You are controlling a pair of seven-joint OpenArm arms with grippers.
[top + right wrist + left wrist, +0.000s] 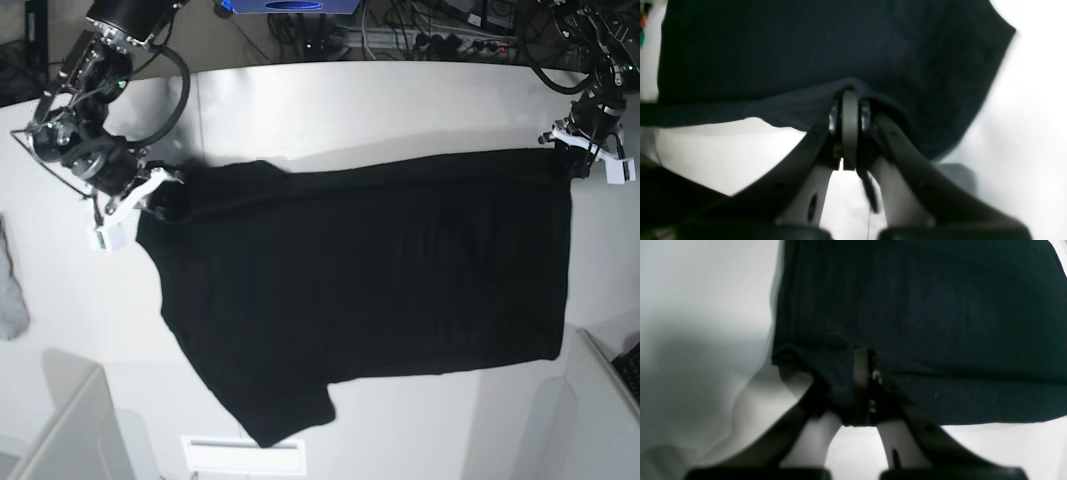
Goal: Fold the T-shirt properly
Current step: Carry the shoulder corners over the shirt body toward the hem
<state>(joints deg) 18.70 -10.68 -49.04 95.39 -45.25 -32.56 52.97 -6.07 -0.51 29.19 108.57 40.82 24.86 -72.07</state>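
Cloth of the T-shirt (370, 290) stretches across the table (400, 100) from nine to three o'clock, right gripper (152, 193) and left gripper (572, 150) each clenched on a far corner.

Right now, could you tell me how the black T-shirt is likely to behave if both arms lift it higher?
The T-shirt will probably sag between the left pincer and right pincer, since it bunches limply at each grip. It looks light, thin cloth, so the loose sleeve would likely dangle and swing.
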